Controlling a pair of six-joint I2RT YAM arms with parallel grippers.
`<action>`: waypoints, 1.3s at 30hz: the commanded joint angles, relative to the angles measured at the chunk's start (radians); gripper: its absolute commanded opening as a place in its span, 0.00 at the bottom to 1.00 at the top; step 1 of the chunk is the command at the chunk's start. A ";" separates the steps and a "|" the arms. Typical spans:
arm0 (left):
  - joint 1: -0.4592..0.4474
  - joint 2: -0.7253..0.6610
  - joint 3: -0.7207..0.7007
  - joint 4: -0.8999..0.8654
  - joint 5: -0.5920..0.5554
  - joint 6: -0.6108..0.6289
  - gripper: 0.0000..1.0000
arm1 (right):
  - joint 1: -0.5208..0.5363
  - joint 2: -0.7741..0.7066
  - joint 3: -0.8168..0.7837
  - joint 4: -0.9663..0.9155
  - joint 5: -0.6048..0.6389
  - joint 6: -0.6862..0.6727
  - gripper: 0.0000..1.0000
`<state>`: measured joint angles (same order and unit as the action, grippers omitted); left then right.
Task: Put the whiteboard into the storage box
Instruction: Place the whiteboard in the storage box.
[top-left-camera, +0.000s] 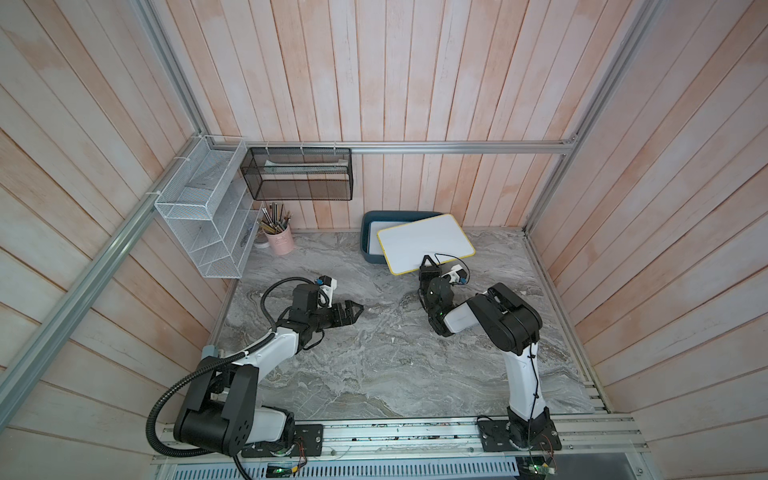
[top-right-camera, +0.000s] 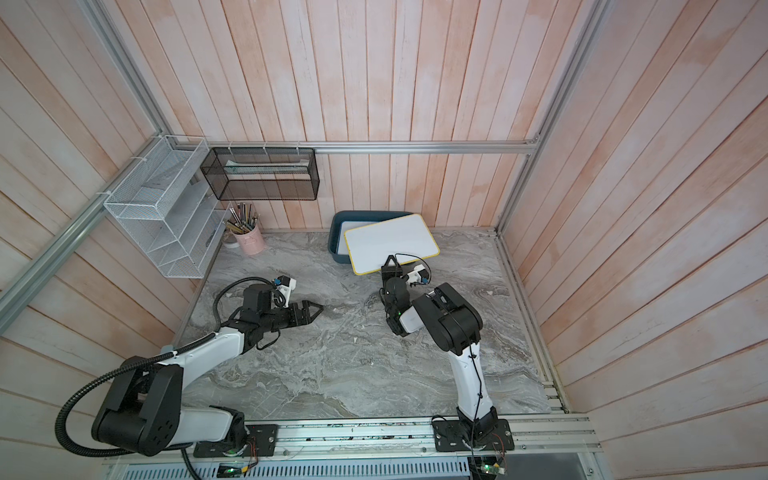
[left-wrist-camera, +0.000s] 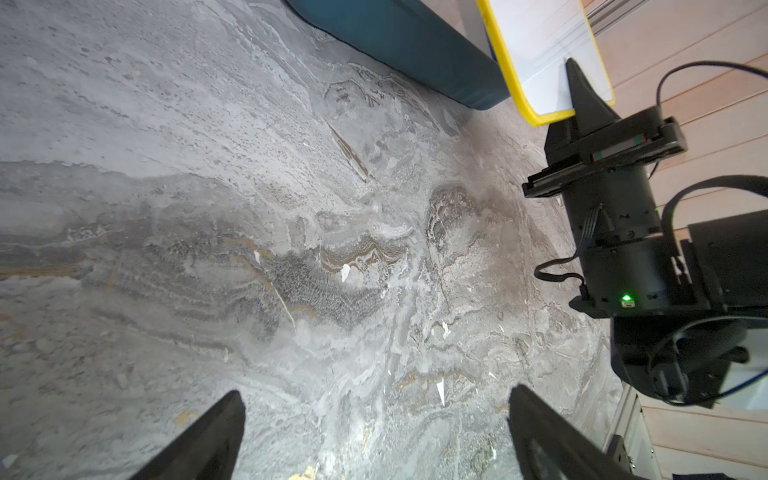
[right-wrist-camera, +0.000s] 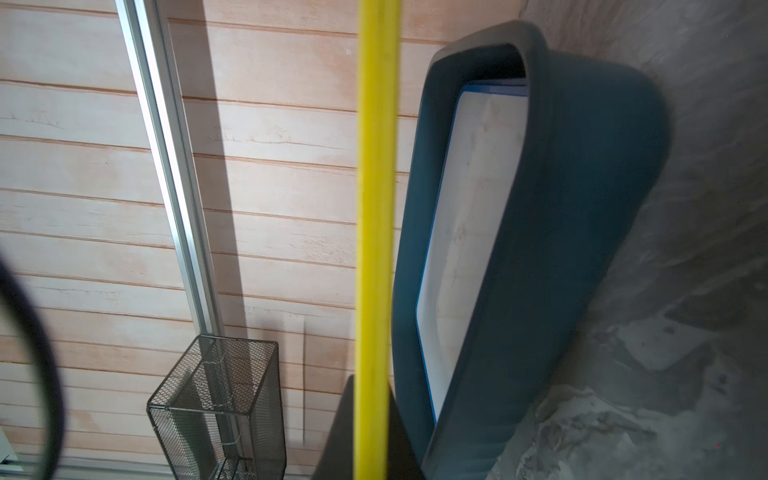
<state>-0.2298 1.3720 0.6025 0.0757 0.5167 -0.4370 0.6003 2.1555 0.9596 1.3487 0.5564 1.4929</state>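
The storage box (top-left-camera: 366, 248) sits at the back of the bench (top-left-camera: 374, 365). A second board (top-left-camera: 375, 237) lies inside it. The whiteboard (top-left-camera: 426, 243) hangs tilted over the box's right and front parts, and the right claw (top-left-camera: 428, 264) pinches its near edge. A pencil cup (top-left-camera: 280, 243) stands to the left of the box. The left claw (top-left-camera: 357, 309) is in front of the box, well apart from it.

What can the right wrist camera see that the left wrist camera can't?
Right wrist only: a blue-framed whiteboard lying inside the storage box, and the black mesh rack. Left wrist only: the open left gripper, and the right gripper shut on the yellow-framed whiteboard's near edge. Both: the storage box, the yellow frame, the marble table.
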 joint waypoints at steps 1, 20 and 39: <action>0.006 -0.033 -0.022 0.020 0.015 -0.009 1.00 | 0.032 0.014 0.060 0.006 0.148 -0.001 0.00; 0.031 -0.146 -0.065 -0.063 -0.018 0.010 1.00 | 0.096 0.126 0.392 -0.447 0.292 0.196 0.01; 0.043 -0.184 -0.050 -0.107 -0.044 0.016 1.00 | 0.108 0.227 0.630 -0.754 0.331 0.327 0.06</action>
<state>-0.1944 1.1854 0.5316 -0.0162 0.4816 -0.4370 0.7109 2.3604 1.5368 0.6018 0.8551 1.8050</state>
